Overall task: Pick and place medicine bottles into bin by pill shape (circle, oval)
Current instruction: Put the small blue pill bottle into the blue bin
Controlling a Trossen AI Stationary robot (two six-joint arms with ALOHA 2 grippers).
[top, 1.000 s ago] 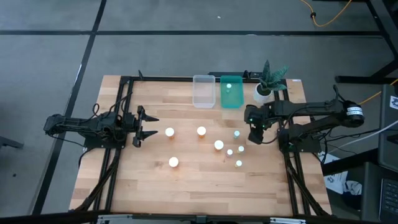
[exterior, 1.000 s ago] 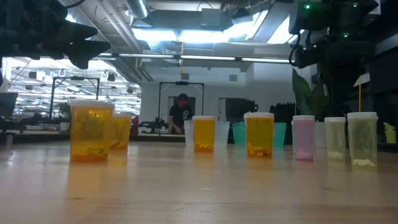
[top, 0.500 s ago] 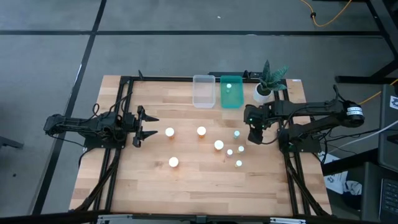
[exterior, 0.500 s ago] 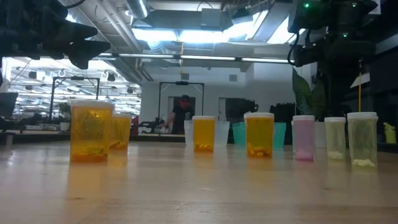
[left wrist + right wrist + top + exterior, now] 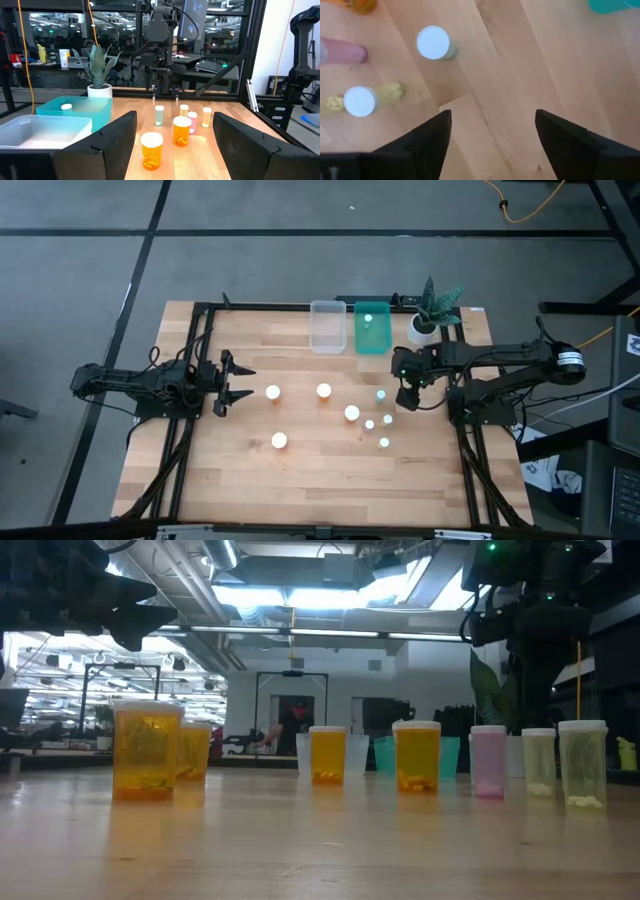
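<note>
Four orange medicine bottles with white caps stand on the wooden table, and several smaller pale green, pink and yellowish ones stand to their right. One more small bottle stands inside the teal bin, next to the clear bin at the far edge. My right gripper hangs open above the table, fingers pointing down, just right of the nearest small bottle; there is only bare wood between its fingers. My left gripper waits open at the left, level with the table and facing the bottles.
A white pot with a green plant stands at the far right, beside the teal bin. Black frame rails run along the table's left and right sides. Bare wood lies along the near edge. A person stands far behind the table.
My right gripper has opened wider while staying above the table beside the small bottles, and has shifted slightly toward the table's left. No bottle has moved.
</note>
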